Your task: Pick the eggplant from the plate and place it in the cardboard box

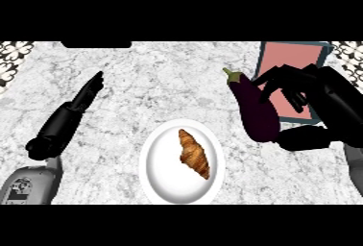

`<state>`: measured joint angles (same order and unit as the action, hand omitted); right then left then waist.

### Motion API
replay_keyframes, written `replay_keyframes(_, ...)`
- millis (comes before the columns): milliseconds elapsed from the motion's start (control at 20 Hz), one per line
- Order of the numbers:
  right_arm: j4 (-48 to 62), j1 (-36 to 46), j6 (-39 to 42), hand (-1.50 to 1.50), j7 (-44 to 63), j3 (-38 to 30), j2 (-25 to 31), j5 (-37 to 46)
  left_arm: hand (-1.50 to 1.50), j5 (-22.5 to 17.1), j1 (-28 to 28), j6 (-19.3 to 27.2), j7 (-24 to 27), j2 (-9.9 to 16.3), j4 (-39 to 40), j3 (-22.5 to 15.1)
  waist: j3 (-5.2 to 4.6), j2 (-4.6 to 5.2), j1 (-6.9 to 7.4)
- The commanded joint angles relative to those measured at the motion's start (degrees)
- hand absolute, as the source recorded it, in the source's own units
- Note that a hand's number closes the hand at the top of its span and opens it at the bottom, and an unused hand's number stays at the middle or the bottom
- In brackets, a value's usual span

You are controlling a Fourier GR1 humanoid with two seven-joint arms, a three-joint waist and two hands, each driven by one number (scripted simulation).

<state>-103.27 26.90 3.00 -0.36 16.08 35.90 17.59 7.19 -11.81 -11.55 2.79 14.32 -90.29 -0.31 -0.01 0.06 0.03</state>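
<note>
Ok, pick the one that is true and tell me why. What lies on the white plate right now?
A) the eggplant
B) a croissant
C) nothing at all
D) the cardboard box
B: only the croissant lies on the white plate; the eggplant is off it, held by the right hand beside the box with the pink inside.

A croissant (194, 153) lies near the lower centre of the view, its long axis running diagonally from upper left to lower right. Its crust is golden brown with darker ridges. The counter (156, 86) has a white marble top with grey veining. A black-and-white patterned surface (13, 60) shows at both upper corners, beyond the counter's edges.
</note>
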Motion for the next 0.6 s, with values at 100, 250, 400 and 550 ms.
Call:
replay_keyframes(100, 14.4, 7.5, 4.3, 1.5, -1.3, -8.8, -0.6, -3.1, 0.0, -0.2, 0.7, -1.6, 1.7, 0.5, 0.4, 0.7, 0.0, 0.05, 0.65)
replay_keyframes(250, 24.4, 10.5, 2.3, 1.5, -8.3, -6.1, 1.5, 6.0, 0.0, 2.0, -0.8, 0.6, 0.6, -2.1, 1.2, -1.5, 0.01, 0.28, 1.02)
replay_keyframes(400, 31.7, 15.1, 5.7, 1.5, -9.8, -2.9, 1.5, 9.3, 0.0, -0.9, -3.3, -2.5, 2.3, 1.1, 5.6, 2.5, -0.02, 0.49, 1.28)
replay_keyframes(550, 41.1, 18.3, 14.5, 1.5, -11.8, -2.7, 5.9, 8.2, 0.0, -0.2, -1.9, -1.7, -1.0, -0.6, -0.4, -0.2, 0.02, 0.55, 2.82)
